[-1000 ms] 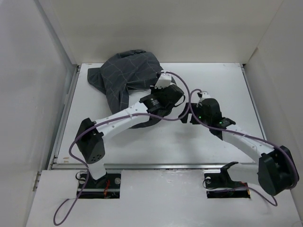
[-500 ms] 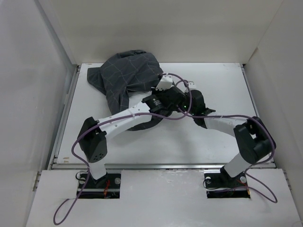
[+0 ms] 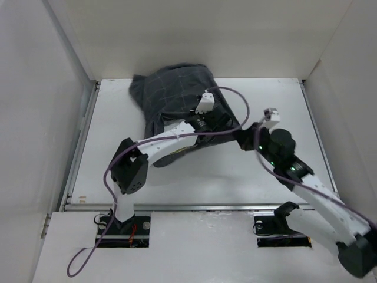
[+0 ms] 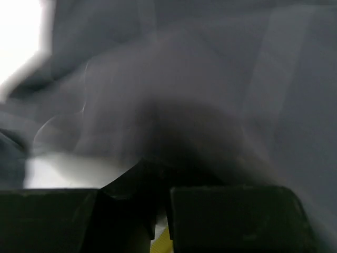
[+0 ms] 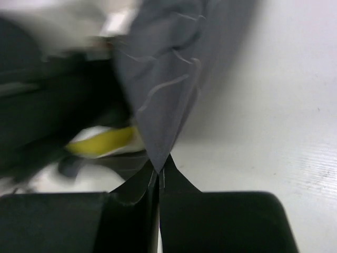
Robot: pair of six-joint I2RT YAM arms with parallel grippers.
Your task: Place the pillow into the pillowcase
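The dark checked pillowcase (image 3: 177, 88) lies bunched at the back middle of the table. My left arm reaches into it, and its gripper (image 4: 160, 211) is shut inside the dim fabric (image 4: 221, 79) with a sliver of the pillow's yellow band (image 4: 161, 243) between the fingers. In the top view the cloth hides that gripper's tips. My right gripper (image 3: 240, 138) is to the right of the case, shut (image 5: 158, 169) on a corner of the pillowcase hem (image 5: 163, 68). The pillow shows there only as a yellow and white strip (image 5: 102, 141) under the case.
The white table (image 3: 265, 177) is boxed in by pale walls on the left (image 3: 35, 118), back and right. A purple cable (image 3: 232, 103) loops over the left arm, close to the right wrist.
The right gripper went from open to shut on the pillowcase corner and drew back to the right. The left arm pushed further in, and the pillowcase shifted right.
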